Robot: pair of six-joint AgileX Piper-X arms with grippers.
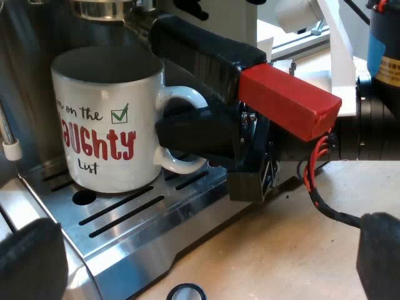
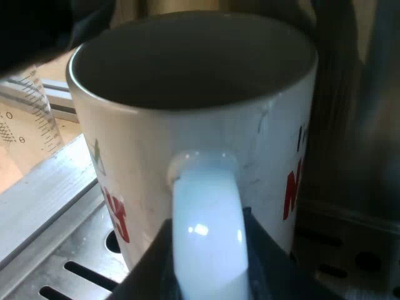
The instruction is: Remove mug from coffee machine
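The table (image 1: 269, 244) is a pale, wood-coloured board with a few dark specks near the machine; the espresso machine (image 1: 28, 106) stands directly on it, its steel drip tray (image 1: 156, 234) reaching out over the board with a bright, rounded rim; the tray's top is a slotted grille, and the white mug (image 1: 106, 125) with red lettering stands upright on those slots; a small dark ring (image 1: 186, 291) lies flat on the table just beside the tray's outer edge; in the right wrist view a measuring glass (image 2: 28, 112) with a printed scale stands near the tray's side, its foot hidden behind the tray's edge.
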